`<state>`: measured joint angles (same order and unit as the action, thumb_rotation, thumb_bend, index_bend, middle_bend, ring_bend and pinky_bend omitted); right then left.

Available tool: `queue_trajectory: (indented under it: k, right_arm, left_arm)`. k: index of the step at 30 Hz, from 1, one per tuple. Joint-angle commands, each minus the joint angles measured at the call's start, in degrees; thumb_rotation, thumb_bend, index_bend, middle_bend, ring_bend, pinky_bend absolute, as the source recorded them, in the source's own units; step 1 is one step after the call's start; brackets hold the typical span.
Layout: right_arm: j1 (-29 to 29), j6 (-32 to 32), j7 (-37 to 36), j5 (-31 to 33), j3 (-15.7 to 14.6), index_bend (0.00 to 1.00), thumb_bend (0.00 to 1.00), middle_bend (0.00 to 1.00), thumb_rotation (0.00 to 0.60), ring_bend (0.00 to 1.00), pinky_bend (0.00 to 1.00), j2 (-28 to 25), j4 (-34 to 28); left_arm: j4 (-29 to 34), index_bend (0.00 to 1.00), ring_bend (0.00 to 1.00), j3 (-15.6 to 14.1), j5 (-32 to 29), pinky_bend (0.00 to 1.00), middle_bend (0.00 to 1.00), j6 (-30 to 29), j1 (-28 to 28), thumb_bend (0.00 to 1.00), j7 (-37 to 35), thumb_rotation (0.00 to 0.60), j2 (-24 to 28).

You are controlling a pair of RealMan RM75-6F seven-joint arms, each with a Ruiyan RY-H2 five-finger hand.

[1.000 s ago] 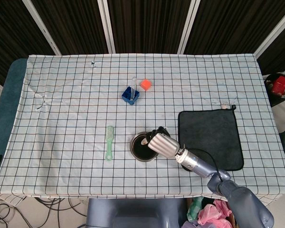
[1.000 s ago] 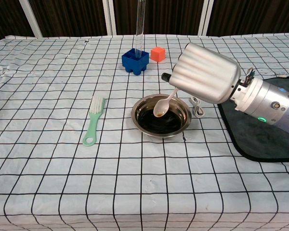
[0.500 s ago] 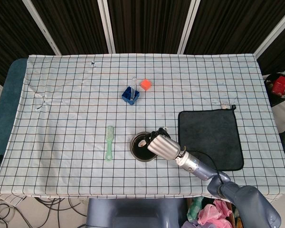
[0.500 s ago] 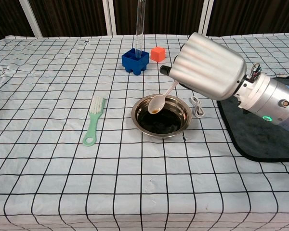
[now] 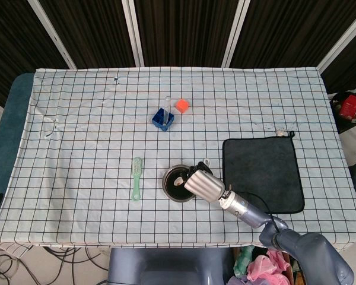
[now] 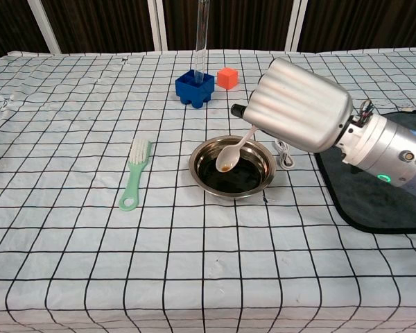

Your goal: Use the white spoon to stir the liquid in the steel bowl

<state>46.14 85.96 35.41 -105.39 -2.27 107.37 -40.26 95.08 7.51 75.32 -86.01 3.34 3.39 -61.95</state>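
The steel bowl (image 6: 232,167) (image 5: 173,183) holds dark liquid and sits near the table's front middle. My right hand (image 6: 299,104) (image 5: 200,181) hovers over the bowl's right side and holds the white spoon (image 6: 232,154) by its handle. The spoon slants down to the left, its scoop low over the liquid with a brown drop in it. In the head view the spoon's tip (image 5: 178,181) shows just past the hand. My left hand is in neither view.
A green brush (image 6: 133,173) lies left of the bowl. A blue block holder (image 6: 194,87) with a clear tube and an orange cube (image 6: 227,77) stand behind. A dark mat (image 6: 374,187) lies at the right. A small white cable (image 6: 284,154) rests by the bowl's right rim.
The spoon rose and shifted left half a second ago, then dropped back down toward the liquid; my right hand moved with it.
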Motion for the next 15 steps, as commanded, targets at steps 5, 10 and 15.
queue_trajectory:
  k: [5,10,15]
  right_arm:
    - [-0.62,-2.07,0.40,0.87,0.22,0.42,0.27,0.84,0.600,1.00,1.00,-1.02,-2.65]
    - [-0.63,-2.69,1.11,0.90,0.55,0.33,0.24,0.84,0.600,1.00,1.00,-1.76,-4.71]
    - [-0.55,-2.87,1.80,0.59,0.98,0.29,0.24,0.84,0.600,1.00,1.00,-2.56,-6.32]
  left_arm:
    - [0.09,0.10,0.00,-0.08,0.04,0.00,0.03,0.05,-0.01,0.24,0.10,0.600,0.01]
    - [0.12,0.10,0.00,0.03,-0.04,0.00,0.03,-0.17,-0.08,0.24,0.07,0.600,0.00]
    - [0.10,0.10,0.00,0.01,-0.05,0.00,0.03,-0.04,-0.03,0.24,0.14,0.600,-0.02]
